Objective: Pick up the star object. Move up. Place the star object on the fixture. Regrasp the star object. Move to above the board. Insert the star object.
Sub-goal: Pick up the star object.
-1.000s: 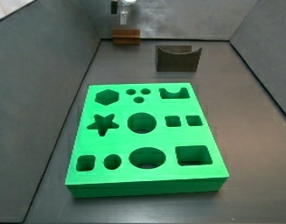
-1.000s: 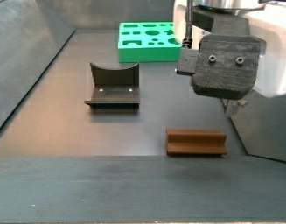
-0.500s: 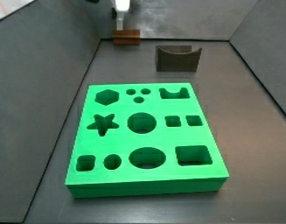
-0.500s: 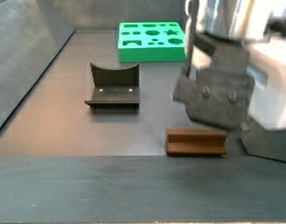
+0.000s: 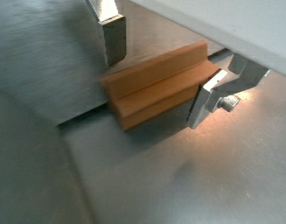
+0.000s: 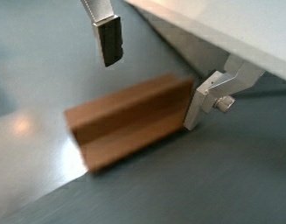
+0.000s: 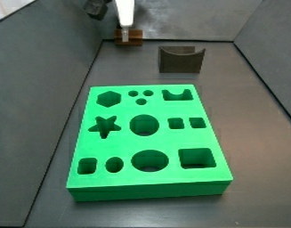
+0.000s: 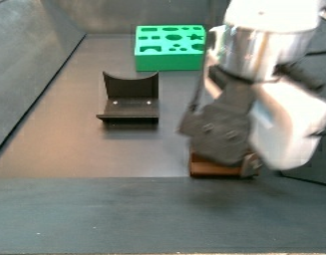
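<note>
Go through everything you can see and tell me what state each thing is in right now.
gripper: open, fingers either side of the star object, low over the floor
star object: lying on the floor, not gripped
fixture: notch empty
board: flat on the floor, star hole empty

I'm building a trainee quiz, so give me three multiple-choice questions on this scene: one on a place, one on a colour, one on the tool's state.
1. Where is the star object? A in a star-shaped hole; B lifted in the air; C on the floor
2. The board's colour? A red; B green; C blue
3. The tool is: A open; B shut on the star object; C out of view

Answers: C, it lies on the dark floor under the tool; B, bright green; A, the fingers stand apart either side of it.
</note>
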{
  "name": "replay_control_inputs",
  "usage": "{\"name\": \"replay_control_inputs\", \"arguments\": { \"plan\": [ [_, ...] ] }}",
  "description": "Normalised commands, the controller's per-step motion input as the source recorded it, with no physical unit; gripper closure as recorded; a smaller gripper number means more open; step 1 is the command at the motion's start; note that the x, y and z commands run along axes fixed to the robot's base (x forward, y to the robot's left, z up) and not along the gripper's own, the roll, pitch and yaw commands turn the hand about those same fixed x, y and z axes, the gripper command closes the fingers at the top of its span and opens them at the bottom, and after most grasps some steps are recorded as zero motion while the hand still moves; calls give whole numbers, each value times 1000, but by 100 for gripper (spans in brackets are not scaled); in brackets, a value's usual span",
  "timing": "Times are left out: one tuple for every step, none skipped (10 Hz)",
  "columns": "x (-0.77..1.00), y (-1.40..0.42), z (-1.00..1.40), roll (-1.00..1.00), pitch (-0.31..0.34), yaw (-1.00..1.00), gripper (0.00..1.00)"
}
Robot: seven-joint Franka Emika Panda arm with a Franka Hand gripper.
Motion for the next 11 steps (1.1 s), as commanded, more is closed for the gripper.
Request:
{"name": "replay_control_inputs", "arguments": {
  "plan": [
    [251, 297, -500, -164, -74, -437, 0],
    [17, 314, -440, -141, -37, -263, 0],
    [0, 171, -509, -96, -90, -146, 0],
    [-103, 0, -649, -54, -227, -49, 0],
    [0, -277, -626, 0, -251, 0, 0],
    [0, -391, -623, 0, -244, 0, 0],
    [0, -463, -606, 4, -187, 0, 0],
    [0, -431, -517, 7, -141, 0, 0],
    [0, -394, -477, 26, -124, 40, 0],
    [-46, -323, -494, 43, -119, 91, 0],
    [-137, -166, -437, 0, -123, 40, 0]
  ]
}}
